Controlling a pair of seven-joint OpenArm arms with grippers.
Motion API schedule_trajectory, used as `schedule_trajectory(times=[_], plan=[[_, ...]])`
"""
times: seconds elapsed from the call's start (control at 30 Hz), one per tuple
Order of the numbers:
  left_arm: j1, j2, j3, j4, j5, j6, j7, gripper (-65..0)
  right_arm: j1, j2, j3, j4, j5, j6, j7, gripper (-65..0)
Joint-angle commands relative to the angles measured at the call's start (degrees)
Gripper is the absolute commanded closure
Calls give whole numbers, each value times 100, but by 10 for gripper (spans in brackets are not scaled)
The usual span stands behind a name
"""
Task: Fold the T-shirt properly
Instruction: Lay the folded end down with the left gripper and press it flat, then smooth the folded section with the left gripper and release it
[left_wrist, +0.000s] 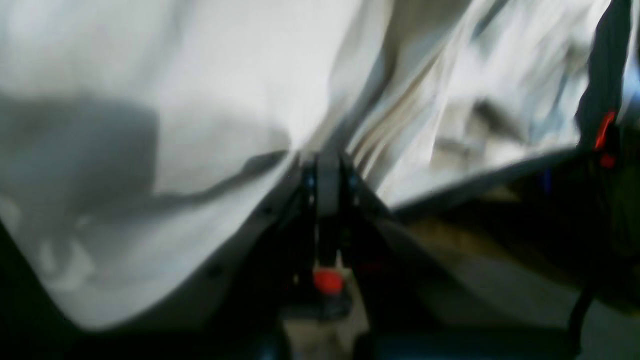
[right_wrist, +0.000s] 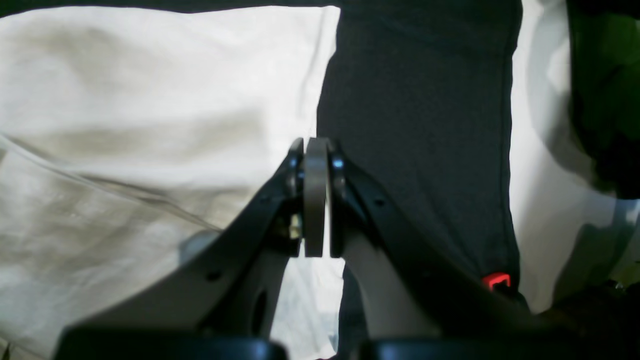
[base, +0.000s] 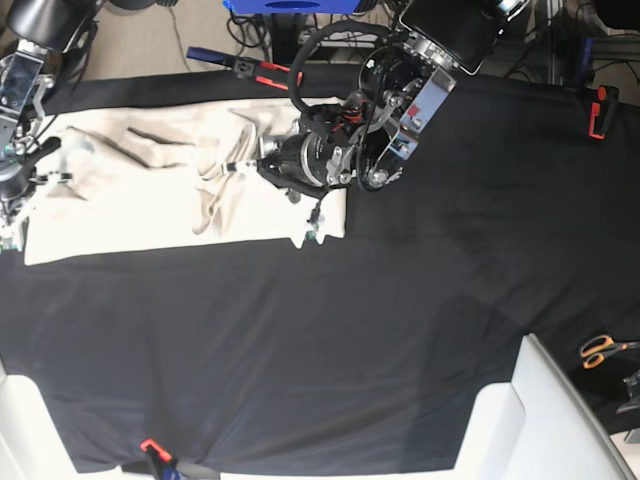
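The cream T-shirt (base: 130, 200) lies at the back left of the black table cloth (base: 350, 330), rumpled near its middle. My left gripper (base: 238, 165) reaches into it from the right. In the blurred left wrist view that gripper (left_wrist: 327, 162) is shut on the T-shirt (left_wrist: 200, 75), whose cloth bunches up to the fingertips. My right arm (base: 12, 175) stands at the shirt's left edge. The right gripper (right_wrist: 316, 142) is shut, its tips right at the edge of the T-shirt (right_wrist: 125, 100). No cloth is pinched there.
Orange-handled scissors (base: 600, 350) lie at the right edge. Red clamps (base: 598, 110) (base: 150, 447) hold the table cloth at its borders. A white surface (base: 530, 420) shows at the front right corner. Cables and equipment crowd the back edge.
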Motion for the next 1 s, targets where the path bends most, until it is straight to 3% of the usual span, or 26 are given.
schedule_trajectory(times=[0.0, 0.2, 0.37, 0.7, 0.83, 0.97], plan=[[-74, 61, -18, 109, -54, 9, 22, 0, 46, 72, 25, 90, 24, -38, 97, -3], [-92, 52, 17, 135, -46, 607, 39, 0, 38, 72, 25, 90, 24, -38, 97, -3], [-92, 52, 25, 91, -46, 695, 48, 0, 38, 72, 33, 90, 24, -38, 97, -3], [-127, 158, 263, -524, -81, 660, 31, 0, 38, 63, 33, 90, 24, -38, 97, -3], [-329, 245, 562, -568, -81, 97, 31, 0, 38, 63, 33, 90, 24, -38, 97, -3], [-522, 342, 579, -902, -72, 53, 13, 0, 38, 63, 42, 90, 24, -38, 97, -3]])
